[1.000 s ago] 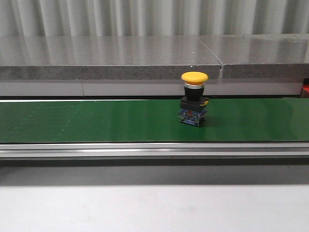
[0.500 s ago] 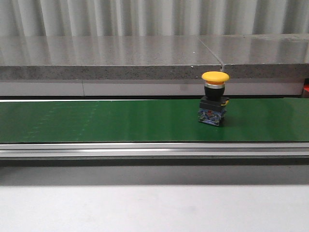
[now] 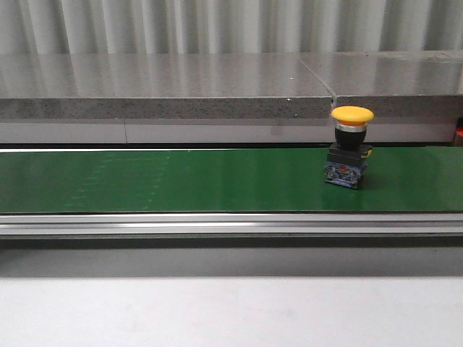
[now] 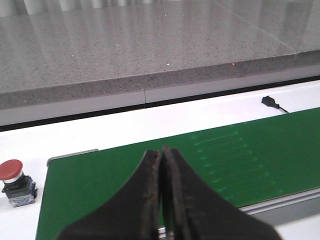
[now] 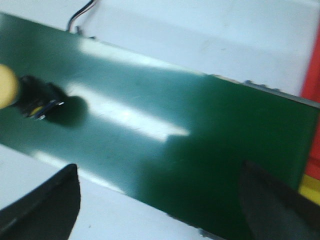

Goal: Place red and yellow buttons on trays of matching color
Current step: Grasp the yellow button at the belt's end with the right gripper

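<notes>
Even, soft light in the front view, sharp throughout. Right wrist view is motion-blurred, with white glare streaks on the belt (image 5: pixel 165 145) and a dark shadow beside the button (image 5: pixel 20 95)

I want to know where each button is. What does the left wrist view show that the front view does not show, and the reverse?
Only the left wrist view shows a red button, standing on the white surface beside the end of the green belt, and the left claw with its fingers pressed together. Only the front view shows the yellow button, upright on the belt toward the right. Both views share the green belt and the grey stone ledge behind it.
</notes>
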`<state>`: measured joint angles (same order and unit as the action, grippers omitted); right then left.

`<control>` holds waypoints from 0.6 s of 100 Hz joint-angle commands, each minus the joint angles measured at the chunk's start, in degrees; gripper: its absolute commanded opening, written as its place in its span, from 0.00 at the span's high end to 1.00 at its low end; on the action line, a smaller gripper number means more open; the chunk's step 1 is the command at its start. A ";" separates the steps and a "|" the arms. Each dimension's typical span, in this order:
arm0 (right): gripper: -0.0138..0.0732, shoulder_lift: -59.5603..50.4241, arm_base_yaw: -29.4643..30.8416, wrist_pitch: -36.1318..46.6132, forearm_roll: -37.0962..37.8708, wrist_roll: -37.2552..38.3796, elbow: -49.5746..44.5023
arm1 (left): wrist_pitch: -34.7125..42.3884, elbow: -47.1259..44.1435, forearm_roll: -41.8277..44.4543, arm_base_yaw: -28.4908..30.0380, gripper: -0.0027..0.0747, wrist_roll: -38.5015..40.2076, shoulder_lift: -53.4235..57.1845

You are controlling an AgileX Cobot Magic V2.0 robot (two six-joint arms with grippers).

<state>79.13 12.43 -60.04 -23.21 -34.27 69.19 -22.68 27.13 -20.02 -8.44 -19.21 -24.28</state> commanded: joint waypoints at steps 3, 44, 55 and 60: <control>0.11 -1.31 -4.27 -1.02 -1.93 -2.88 0.37 | 4.30 1.51 -1.14 -0.47 0.99 0.07 -0.21; 0.11 7.38 -15.61 8.04 -1.93 -3.15 -0.22 | 4.30 1.51 -1.14 -0.47 0.99 0.18 -0.21; 0.11 10.17 -16.31 10.74 -1.93 -3.15 -0.15 | 4.30 1.51 -1.14 -0.47 0.99 0.18 -0.21; 0.11 11.26 -16.31 11.94 -1.93 -3.15 -0.15 | 4.30 1.51 -1.14 -0.47 0.99 0.18 -0.21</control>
<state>90.61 -3.80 -51.52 -23.46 -36.67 67.79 -22.68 27.13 -20.02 -8.44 -19.21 -24.28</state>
